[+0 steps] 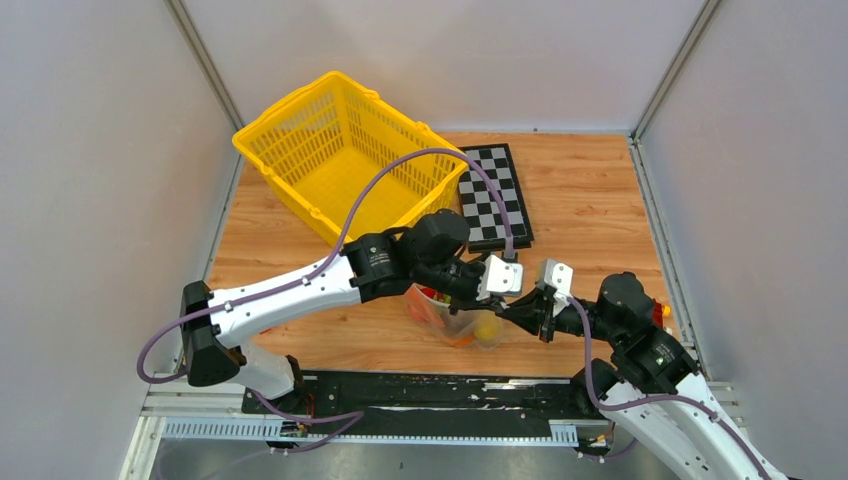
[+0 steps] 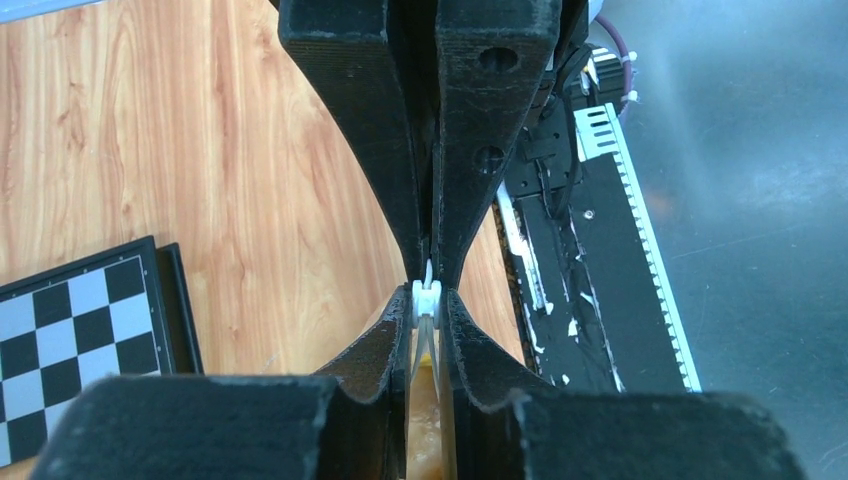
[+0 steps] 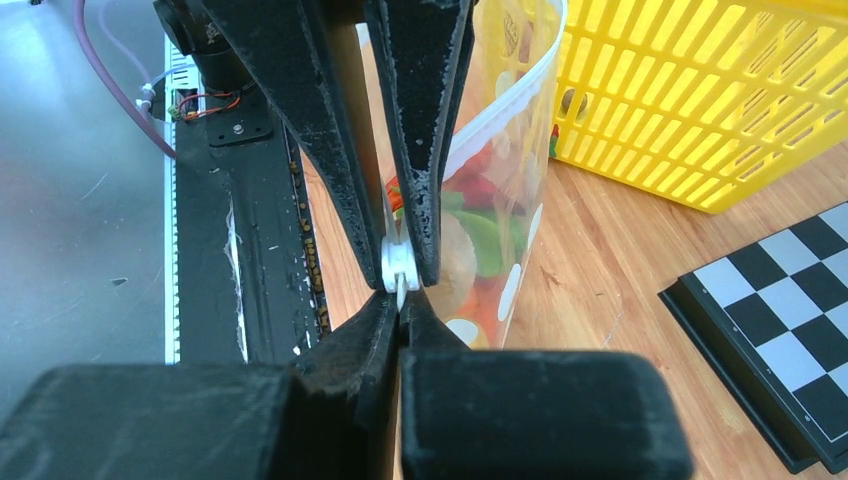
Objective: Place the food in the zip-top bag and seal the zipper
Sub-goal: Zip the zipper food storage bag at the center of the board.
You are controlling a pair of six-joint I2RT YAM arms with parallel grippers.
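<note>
The zip-top bag (image 1: pixel 455 318) stands at the table's near middle, clear with white dots. The food (image 1: pixel 487 326) is inside it; red, green, orange and brown pieces show through its wall in the right wrist view (image 3: pixel 478 235). My left gripper (image 1: pixel 492 300) is shut on the white slider (image 2: pixel 427 300) of the zipper (image 3: pixel 398 265). My right gripper (image 1: pixel 508 308) faces it tip to tip and is shut on the bag's edge just beyond the slider (image 3: pixel 402 298). Behind the slider the bag's mouth rim (image 3: pixel 520 95) curves apart.
The yellow mesh basket (image 1: pixel 340 160) lies tilted at the back left, close behind the bag (image 3: pixel 700 90). A chessboard (image 1: pixel 495 195) lies behind the grippers. A small red thing (image 1: pixel 658 312) sits by the right arm. A black rail (image 1: pixel 420 390) runs along the near edge.
</note>
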